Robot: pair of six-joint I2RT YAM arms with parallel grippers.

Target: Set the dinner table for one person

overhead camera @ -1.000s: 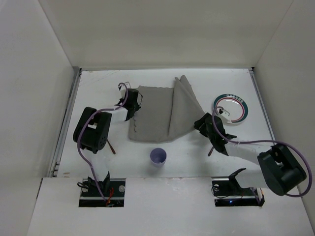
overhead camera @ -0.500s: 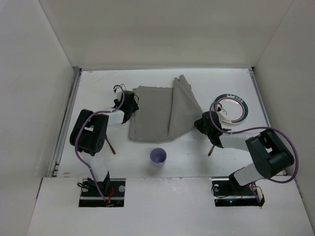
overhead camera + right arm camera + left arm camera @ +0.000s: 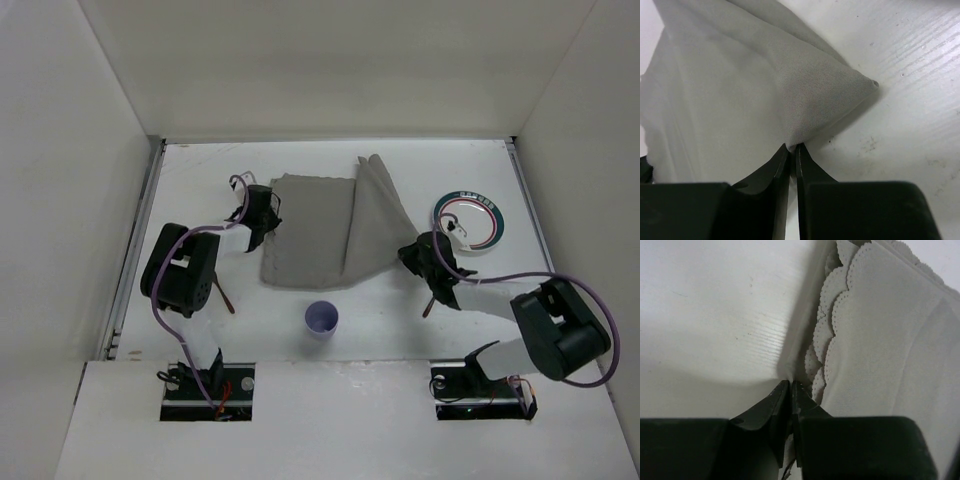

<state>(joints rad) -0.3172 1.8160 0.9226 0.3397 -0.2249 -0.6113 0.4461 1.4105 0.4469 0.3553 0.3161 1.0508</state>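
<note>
So the table (image 3: 200, 170) is taking up basically the whole floor of the rig, running out from the arm bases to the far wall, and the grey mat (image 3: 315, 225) is lying in the middle of it, between the two arms. The mat's right part is sitting folded over and bunched up, with a peak poking toward the far side. The left gripper (image 3: 262, 215) is sitting right at the mat's left edge, toward the far corner. The right gripper (image 3: 415, 252) is biting into the loose fold on the right side, so each arm is working the side nearest to it. From where I'm standing, that fold needs to be going outward to the right, toward the plate (image 3: 469, 220), while the left side is staying pinned, but that's just my guess. In the right wrist view the right gripper (image 3: 792, 147) is clamping down on a tented point of cloth, with hardly a sliver showing between the jaws and the mat (image 3: 740, 90) rising straight out of the tips. In the left wrist view the left gripper (image 3: 791, 385) is also looking pressed together, with the scalloped edge of the mat (image 3: 880, 340) lying just beside one finger. I can't tell if it's actually catching any cloth. The cup (image 3: 321, 318) is sitting near the front, just clear of the mat.
</note>
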